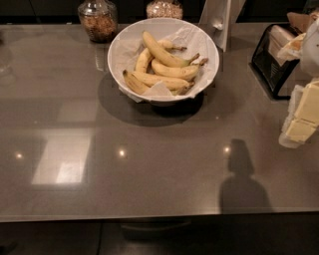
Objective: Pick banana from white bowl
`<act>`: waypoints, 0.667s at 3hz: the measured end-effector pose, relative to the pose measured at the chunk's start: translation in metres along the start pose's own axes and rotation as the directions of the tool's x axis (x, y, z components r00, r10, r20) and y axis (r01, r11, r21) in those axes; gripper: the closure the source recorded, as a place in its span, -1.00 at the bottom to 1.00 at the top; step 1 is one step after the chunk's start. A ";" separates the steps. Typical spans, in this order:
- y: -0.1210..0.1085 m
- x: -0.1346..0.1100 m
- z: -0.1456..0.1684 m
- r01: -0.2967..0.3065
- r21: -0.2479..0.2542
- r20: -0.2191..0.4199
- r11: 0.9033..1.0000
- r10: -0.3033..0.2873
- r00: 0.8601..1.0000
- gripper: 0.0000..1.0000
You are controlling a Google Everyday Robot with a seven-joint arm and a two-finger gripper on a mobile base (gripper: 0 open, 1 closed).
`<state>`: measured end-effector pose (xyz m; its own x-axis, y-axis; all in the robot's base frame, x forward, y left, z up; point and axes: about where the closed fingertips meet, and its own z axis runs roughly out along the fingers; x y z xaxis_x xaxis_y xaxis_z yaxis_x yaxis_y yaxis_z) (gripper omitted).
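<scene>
The white bowl (115,42) stands on the grey counter at the back centre, lined with crumpled white paper. Several bananas lie in it. The banana (162,51) is the longest one, smoothly curved and plain yellow. It lies on top, slanting from upper left to lower right, with its stem to the right. Shorter bananas lie beneath and beside it. My gripper (217,22) is the pale yellow part at the right edge of the view, well to the right of the bowl. It is to the right of the banana, nearer the front, and apart from it.
Two glass jars (98,19) (164,8) stand behind the bowl. A black wire rack (271,62) stands at the right side. The counter's front edge (149,217) runs along the bottom.
</scene>
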<state>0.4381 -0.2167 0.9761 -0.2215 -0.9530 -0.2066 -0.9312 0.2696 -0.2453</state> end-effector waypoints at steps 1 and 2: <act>0.000 0.000 0.000 0.000 0.000 0.000 1.000 0.000 1.000 -1.00; -0.006 -0.013 0.000 0.021 0.024 0.048 0.999 -0.022 0.999 -1.00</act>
<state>0.4470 -0.2058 0.9804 -0.1865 -0.9511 -0.2463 -0.9285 0.2526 -0.2721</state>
